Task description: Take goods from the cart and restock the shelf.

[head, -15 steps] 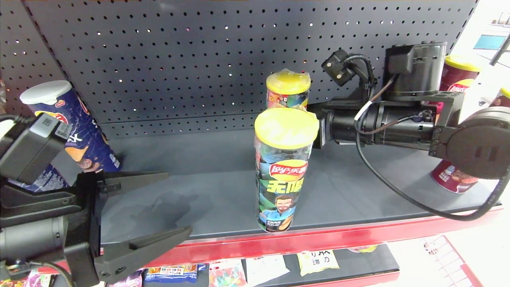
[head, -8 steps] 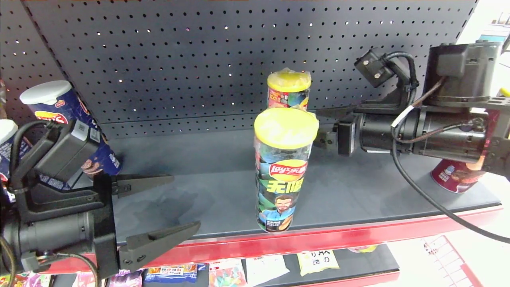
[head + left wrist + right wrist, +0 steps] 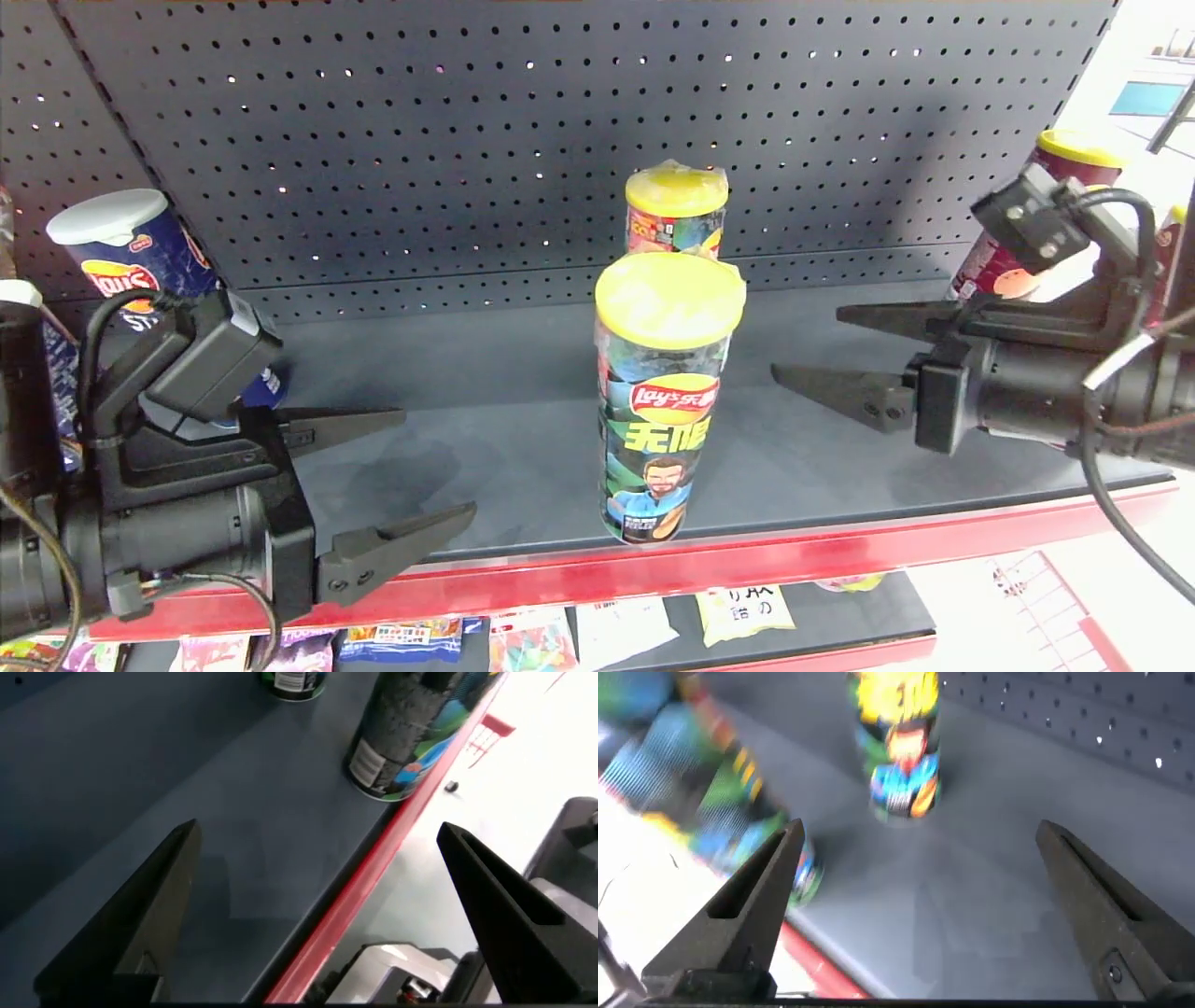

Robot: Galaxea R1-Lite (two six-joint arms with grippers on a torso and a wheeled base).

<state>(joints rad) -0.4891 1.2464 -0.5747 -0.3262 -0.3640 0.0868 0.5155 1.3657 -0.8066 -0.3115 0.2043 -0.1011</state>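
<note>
Two yellow-lidded chip cans stand upright on the dark shelf [image 3: 485, 429]: the front can [image 3: 667, 401] near the red edge, the rear can [image 3: 676, 210] by the pegboard. My left gripper [image 3: 437, 464] is open and empty, left of the front can and level with its base. My right gripper [image 3: 808, 343] is open and empty, right of both cans and apart from them. In the left wrist view the gripper [image 3: 318, 829] faces the front can's base [image 3: 402, 737]. The right wrist view has the gripper [image 3: 920, 829] open toward the rear can [image 3: 901, 742], with the front can [image 3: 719, 803] blurred.
A blue chip can [image 3: 140, 261] leans at the shelf's left end behind my left arm. Dark red cans [image 3: 1074, 177] stand at the right end behind my right arm. The shelf's red front edge [image 3: 747, 560] runs below; snack packets [image 3: 532, 639] lie on the lower shelf.
My right arm has drawn back to the right, away from the rear can, with its fingers open. My left arm has shifted slightly right. Both cans stayed put.
</note>
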